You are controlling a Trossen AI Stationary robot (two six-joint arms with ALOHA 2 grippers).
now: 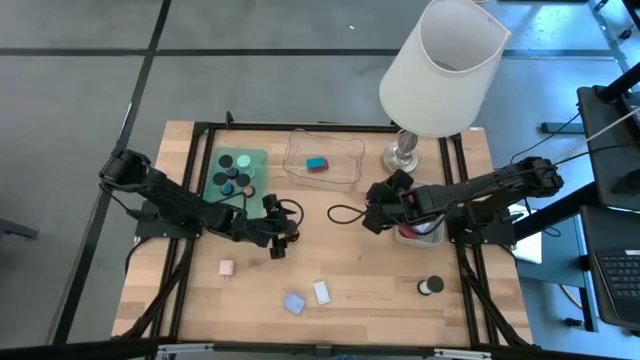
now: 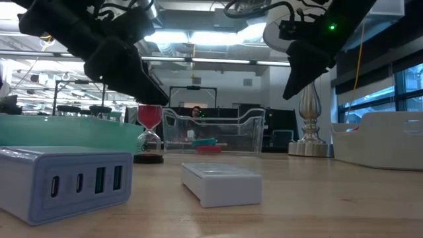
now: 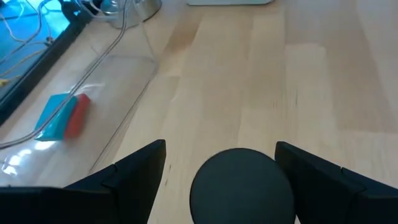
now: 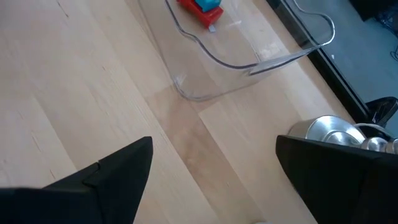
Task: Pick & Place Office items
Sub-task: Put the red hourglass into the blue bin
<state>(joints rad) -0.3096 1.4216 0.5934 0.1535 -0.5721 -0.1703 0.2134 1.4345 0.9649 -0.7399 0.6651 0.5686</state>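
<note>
My left gripper (image 1: 278, 240) hangs open over the table's middle. In the left wrist view its fingers (image 3: 140, 171) stand on either side of a black round piece (image 3: 242, 186) with a gap showing only on the left. In the low view a small red-and-black piece (image 2: 149, 135) stands on the table under that gripper (image 2: 125, 73). My right gripper (image 1: 372, 218) is open too (image 4: 214, 143), above bare wood near the clear tray (image 1: 322, 160). That tray holds a teal block and a red block (image 4: 202, 11). Several black discs (image 1: 235, 178) lie in the green tray.
A pink block (image 1: 227, 267), a light-blue block (image 1: 294, 303), a white piece (image 1: 321, 292) and a black cylinder (image 1: 431, 286) lie on the near half of the table. The big white lamp (image 1: 440, 70) stands at the far right. A grey tray (image 1: 422, 234) sits under the right arm.
</note>
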